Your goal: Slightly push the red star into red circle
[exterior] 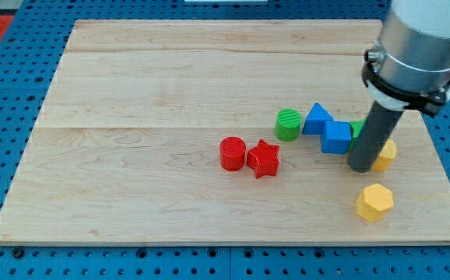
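The red star (pixel 263 159) lies on the wooden board, right of the red circle (pixel 232 153), and the two touch or nearly touch. My tip (pixel 360 167) is at the view's right, well to the right of the red star. It stands just right of the blue cube (pixel 336 137) and in front of a yellow block (pixel 386 155), partly hiding it.
A green cylinder (pixel 288 124), a blue triangular block (pixel 316 118) and a green block (pixel 356 128), mostly hidden by the rod, lie above and right of the red star. A yellow hexagon (pixel 374 202) lies near the board's lower right. The board's right edge (pixel 443 155) is close to the rod.
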Controlling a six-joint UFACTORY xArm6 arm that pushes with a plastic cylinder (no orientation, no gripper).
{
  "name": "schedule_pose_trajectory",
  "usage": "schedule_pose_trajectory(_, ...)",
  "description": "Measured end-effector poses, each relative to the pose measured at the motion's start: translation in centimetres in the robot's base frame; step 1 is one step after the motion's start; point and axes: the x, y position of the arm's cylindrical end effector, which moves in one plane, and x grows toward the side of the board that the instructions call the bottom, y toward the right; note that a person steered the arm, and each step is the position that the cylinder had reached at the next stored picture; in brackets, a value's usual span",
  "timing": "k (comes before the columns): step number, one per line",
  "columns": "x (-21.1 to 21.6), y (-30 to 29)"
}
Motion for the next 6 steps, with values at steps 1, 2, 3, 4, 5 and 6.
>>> schedule_pose_trajectory(1, -1.6, -3.8)
schedule_pose_trajectory(2, -2.1, -6.8)
schedule_pose_trajectory(3, -2.1, -8.2)
schedule_pose_trajectory(4, -3.3, -10.5)
schedule_pose_trajectory(5, -6.9, -15.2)
schedule_pose_trajectory(6, -11.5, -15.8)
